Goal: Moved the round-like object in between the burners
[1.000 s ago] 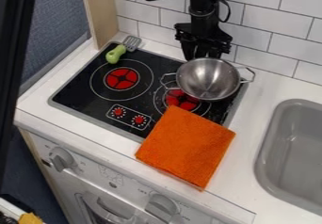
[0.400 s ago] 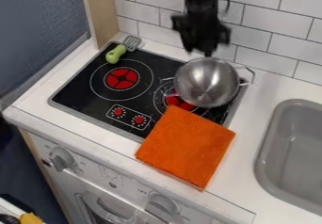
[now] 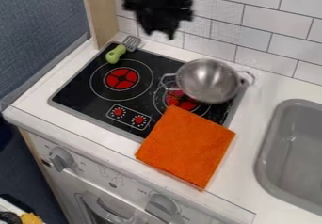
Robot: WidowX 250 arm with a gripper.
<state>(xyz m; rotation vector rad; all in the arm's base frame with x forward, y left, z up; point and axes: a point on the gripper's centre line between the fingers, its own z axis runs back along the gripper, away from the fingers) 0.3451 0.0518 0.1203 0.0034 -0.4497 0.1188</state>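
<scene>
White desk (image 3: 246, 124) here, black stovetop (image 3: 82, 93) set in it, steel bowl (image 3: 207, 81) at its far right partly over the right burner (image 3: 178, 100), orange cloth (image 3: 185, 148) nearer, green-handled spatula (image 3: 116, 54) far left, and the claw (image 3: 159, 34) hanging before the tiles (image 3: 267, 39), can't tell if clenched or released.

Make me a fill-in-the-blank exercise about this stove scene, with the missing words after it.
As the camera sees it, the round silver metal pot covers part of the ____ one of two round, red-centred burners.
Seen likewise, the black robot hand hangs to the pot's ____.
The grey slotted spatula's rounded handle is ____.
The flat orange fabric cloth lies partly on the black stovetop, which has ____ small red knobs.

Missing words: right; left; green; two.
</scene>
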